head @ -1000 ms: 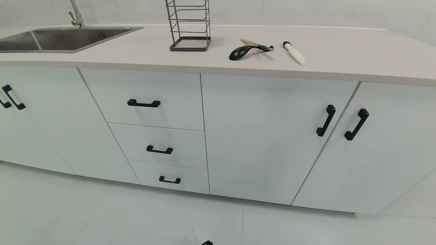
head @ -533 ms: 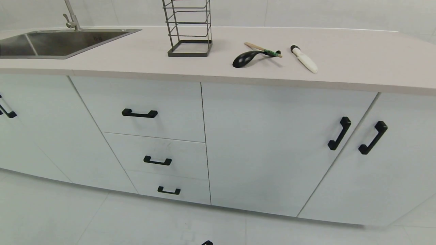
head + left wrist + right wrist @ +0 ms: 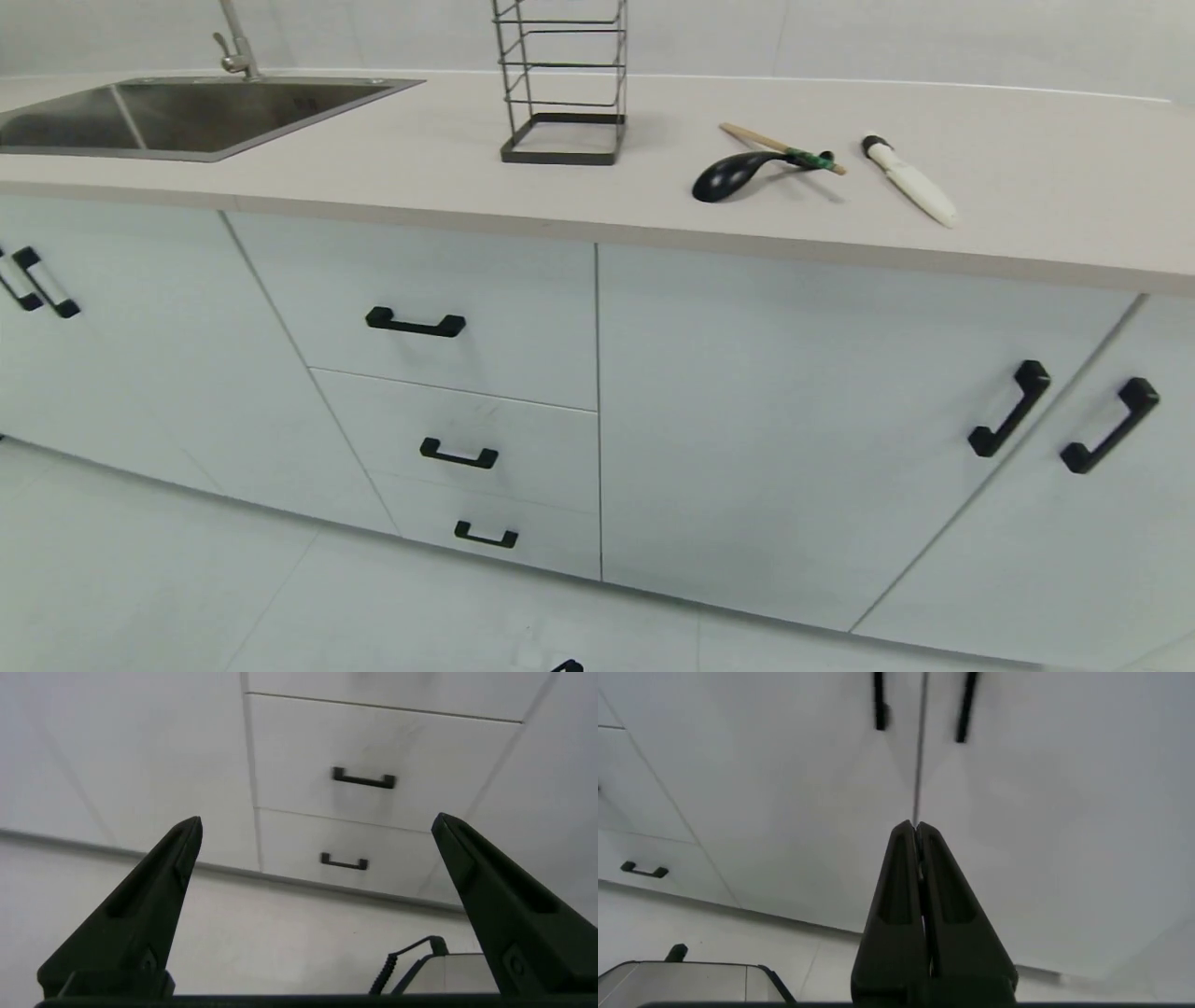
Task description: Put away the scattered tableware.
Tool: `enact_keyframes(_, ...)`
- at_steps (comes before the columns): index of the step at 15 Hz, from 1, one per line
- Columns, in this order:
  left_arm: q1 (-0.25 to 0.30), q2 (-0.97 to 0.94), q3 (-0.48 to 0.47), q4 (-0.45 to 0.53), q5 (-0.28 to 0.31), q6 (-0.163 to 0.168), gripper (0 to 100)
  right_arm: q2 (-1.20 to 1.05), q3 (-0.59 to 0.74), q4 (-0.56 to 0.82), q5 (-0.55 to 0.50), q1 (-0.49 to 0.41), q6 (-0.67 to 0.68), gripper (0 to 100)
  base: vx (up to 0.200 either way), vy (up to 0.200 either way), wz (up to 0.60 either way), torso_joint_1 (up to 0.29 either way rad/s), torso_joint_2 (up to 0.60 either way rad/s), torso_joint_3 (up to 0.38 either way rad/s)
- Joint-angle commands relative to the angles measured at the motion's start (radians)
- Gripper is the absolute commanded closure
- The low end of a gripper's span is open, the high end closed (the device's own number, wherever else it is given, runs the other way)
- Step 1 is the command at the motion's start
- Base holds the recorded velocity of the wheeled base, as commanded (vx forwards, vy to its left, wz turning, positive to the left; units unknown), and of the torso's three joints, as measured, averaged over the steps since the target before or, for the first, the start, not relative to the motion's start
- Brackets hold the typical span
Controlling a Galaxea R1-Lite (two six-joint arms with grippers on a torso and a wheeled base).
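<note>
One spoon (image 3: 738,175), wooden stick (image 3: 761,140), knife (image 3: 910,179), rack (image 3: 560,159)

Black spoon (image 3: 733,175), tan stick (image 3: 761,138), a green band on one of them; white utensil (image 3: 915,184) with black tip; dark grey wire rack (image 3: 563,147); beige counter (image 3: 373,177); white cabinets (image 3: 766,401), black handles (image 3: 415,324).

Left gripper (image 3: 318,821), fingers (image 3: 140,915) wide apart, white drawers (image 3: 374,747), black handles (image 3: 363,778)
</note>
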State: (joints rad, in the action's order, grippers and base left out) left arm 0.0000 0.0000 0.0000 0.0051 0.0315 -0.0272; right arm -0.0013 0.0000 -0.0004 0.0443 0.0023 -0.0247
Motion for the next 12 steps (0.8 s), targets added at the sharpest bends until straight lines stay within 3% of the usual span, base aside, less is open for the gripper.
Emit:
enact_keyframes(1, -0.002, 0.0, 0.0, -0.001, 0.001, 0.0, 0, 0.001, 0.0, -0.001, 0.0, -0.001, 0.0, 100, 0.0, 0.0, 0.6, 0.007, 0.0, 0.012)
enact_keyframes(4, -0.002, 0.002, 0.0, -0.002, 0.001, 0.0, 0, 0.001, 0.0, -0.001, 0.0, -0.001, 0.0, 100, 0.0, 0.0, 0.0, 0.0, 0.0, 0.0)
enact_keyframes(8, -0.002, 0.0, 0.0, -0.001, 0.001, 0.0, 0, 0.001, 0.0, -0.001, 0.0, -0.001, 0.0, 100, 0.0, 0.2, 0.0, 0.001, 0.0, 0.007)
enact_keyframes(12, -0.002, 0.002, 0.0, -0.001, 0.001, 0.0, 0, 0.001, 0.0, -0.001, 0.0, -0.001, 0.0, 100, 0.0, 0.0, 0.0, 0.0, 0.0, 0.0)
